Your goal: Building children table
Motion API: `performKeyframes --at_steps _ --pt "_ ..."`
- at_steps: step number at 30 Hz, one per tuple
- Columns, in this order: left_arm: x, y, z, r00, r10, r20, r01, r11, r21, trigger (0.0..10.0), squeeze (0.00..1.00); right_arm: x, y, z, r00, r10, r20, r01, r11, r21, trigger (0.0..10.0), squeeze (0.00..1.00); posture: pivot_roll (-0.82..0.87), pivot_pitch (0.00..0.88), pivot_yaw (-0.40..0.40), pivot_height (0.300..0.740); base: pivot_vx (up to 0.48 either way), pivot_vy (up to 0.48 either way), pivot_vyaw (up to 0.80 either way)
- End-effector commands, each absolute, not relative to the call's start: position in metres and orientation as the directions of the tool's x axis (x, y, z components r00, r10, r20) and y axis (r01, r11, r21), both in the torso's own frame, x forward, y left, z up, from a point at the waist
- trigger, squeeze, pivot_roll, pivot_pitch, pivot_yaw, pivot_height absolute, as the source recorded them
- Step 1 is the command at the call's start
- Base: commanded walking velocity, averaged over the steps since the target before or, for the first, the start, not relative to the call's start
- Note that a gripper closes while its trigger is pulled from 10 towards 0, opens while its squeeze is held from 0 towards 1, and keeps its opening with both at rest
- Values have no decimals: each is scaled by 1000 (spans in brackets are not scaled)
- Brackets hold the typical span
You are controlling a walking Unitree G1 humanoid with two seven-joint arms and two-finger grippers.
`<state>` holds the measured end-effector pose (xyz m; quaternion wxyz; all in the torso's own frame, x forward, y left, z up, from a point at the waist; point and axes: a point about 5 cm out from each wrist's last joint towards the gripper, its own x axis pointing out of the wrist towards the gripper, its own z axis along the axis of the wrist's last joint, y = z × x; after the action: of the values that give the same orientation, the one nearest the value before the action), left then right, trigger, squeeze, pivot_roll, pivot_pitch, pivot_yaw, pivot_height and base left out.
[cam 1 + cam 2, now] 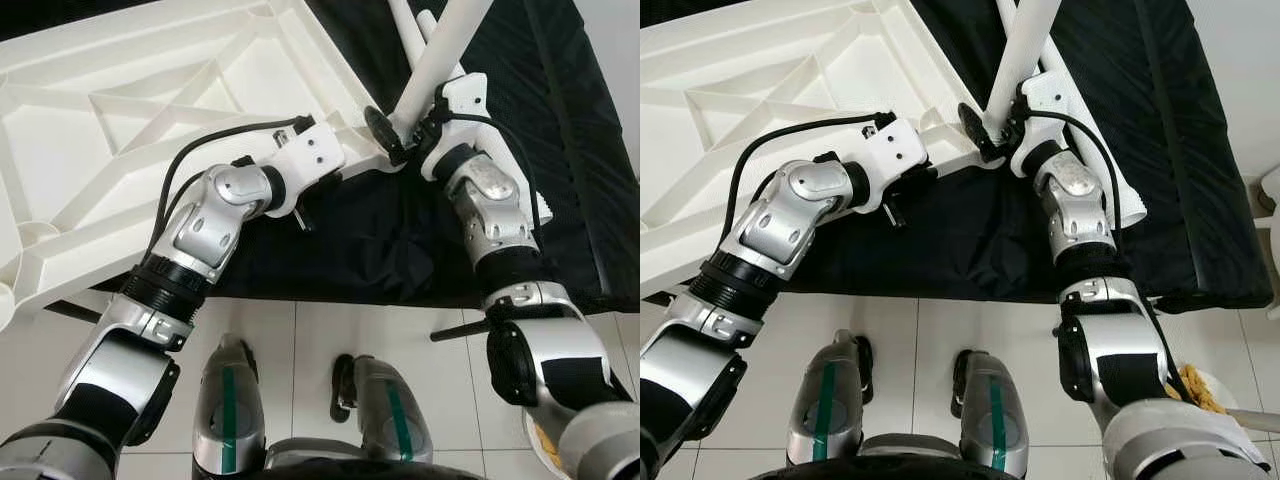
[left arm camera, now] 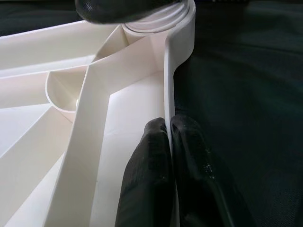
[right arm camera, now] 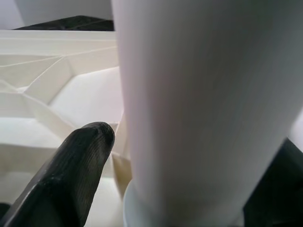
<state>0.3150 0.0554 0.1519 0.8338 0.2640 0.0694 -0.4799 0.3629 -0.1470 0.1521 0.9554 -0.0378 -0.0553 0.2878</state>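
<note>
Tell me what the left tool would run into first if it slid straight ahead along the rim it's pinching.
Judging by the wrist view, the left tool, shut on the tabletop rim, would first reach the round corner socket, where the white leg stands. Depth is uncertain.

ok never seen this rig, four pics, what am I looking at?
A humanoid robot with two silver arms. The two wide pictures are its head camera's eyes, looking down; the two close-ups come from wrist cameras. An upturned white plastic tabletop lies on a black cloth. The left gripper has its jaws pinched on the tabletop's edge wall. The right gripper holds a white table leg at the corner socket. Below are the robot's own feet on the tiled floor.
</note>
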Motion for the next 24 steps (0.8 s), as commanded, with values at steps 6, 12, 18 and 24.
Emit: performKeyframes --at_steps 6,12,18,24 --pt "311 46 166 536 -790 -297 819 403 408 10000 0 367 -153 155 808 585 71 -575 808 -125 7725 0 83 51 -60 740 0 0 0" --pt "310 45 165 533 -792 -298 821 399 407 10000 0 368 -156 154 799 597 76 -589 801 -106 0 0 84 55 -58 740 0 0 0" --pt "309 45 165 529 -794 -300 824 397 404 10000 0 368 -157 151 785 614 82 -607 789 -99 0 0 84 58 -57 740 0 0 0" --pt "309 45 165 529 -794 -299 824 397 403 10000 0 368 -156 149 796 599 87 -593 801 -81 10000 0 83 62 -59 740 0 0 0"
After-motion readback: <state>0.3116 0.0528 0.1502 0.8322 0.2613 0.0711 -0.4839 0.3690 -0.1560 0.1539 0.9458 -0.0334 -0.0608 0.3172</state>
